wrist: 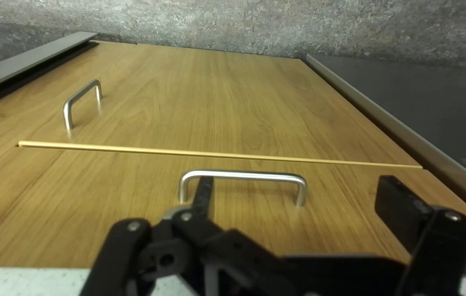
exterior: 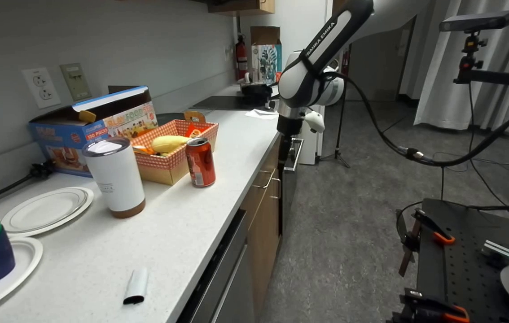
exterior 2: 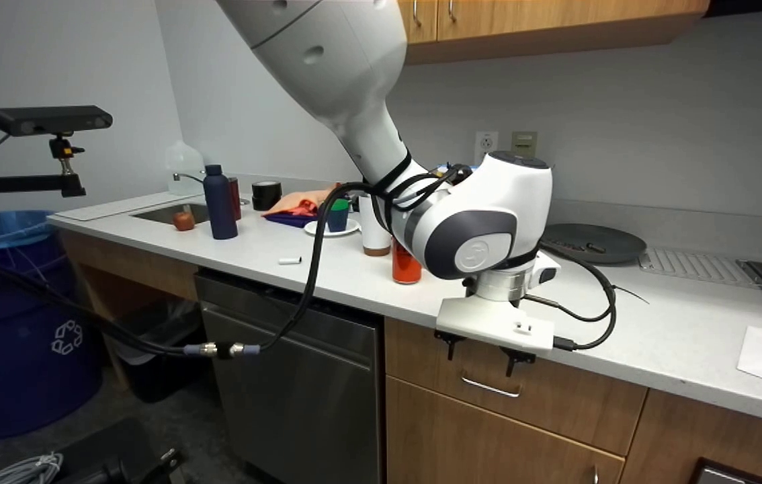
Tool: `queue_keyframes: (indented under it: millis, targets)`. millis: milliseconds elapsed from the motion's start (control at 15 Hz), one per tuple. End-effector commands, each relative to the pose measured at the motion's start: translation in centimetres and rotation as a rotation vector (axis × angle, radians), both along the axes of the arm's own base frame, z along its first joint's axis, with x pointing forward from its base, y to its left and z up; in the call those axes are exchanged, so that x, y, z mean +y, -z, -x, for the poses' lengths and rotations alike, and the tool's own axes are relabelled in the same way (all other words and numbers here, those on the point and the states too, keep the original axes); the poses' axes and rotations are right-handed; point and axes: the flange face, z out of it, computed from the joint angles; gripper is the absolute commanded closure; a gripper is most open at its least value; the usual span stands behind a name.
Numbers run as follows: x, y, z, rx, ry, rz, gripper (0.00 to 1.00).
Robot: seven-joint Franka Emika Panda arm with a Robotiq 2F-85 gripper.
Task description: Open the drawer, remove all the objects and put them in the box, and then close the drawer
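The drawer (wrist: 340, 197) is pushed in, so its inside is hidden, as is anything in it. Its wood front carries a metal bar handle (wrist: 243, 175), seen also as the handle (exterior 2: 490, 388) in an exterior view. Pointing down in front of the counter edge, my gripper (exterior 2: 482, 363) stands open just above that handle, nothing between its fingers. In the wrist view one finger (wrist: 203, 195) lines up with the handle bar; contact cannot be told. On the counter sits the red-checked box (exterior: 158, 175), holding a yellow banana-like piece (exterior: 169, 143) and some orange-red items.
A red can (exterior: 201, 162) and a white tumbler (exterior: 117, 179) stand near the box, with a blue printed box (exterior: 70, 143) behind. The counter edge (exterior 2: 596, 366) overhangs the drawer. Below is a cabinet door (wrist: 216, 94) with its own handle (wrist: 81, 98). A dishwasher (exterior 2: 287, 370) adjoins.
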Motion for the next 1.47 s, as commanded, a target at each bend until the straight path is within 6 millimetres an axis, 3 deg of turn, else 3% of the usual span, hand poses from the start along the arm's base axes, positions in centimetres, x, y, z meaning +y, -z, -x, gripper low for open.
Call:
queue_keyframes:
  millis: [0,267,600,933,1200,1400]
  targets:
    - [0.7,-1.6,2.1,0.012,-0.013,0.026,0.00]
    - [2.7,-3.7,5.1,0.013,-0.040,0.072,0.00]
    - [5.6,-9.0,8.0,-0.139,-0.067,0.174,0.00]
    - [6.9,-13.4,9.8,-0.322,-0.045,0.218,0.00]
    - [8.3,-14.8,10.4,-0.438,-0.028,0.192,0.00]
    - [10.2,-14.6,11.0,-0.487,-0.010,0.148,0.00]
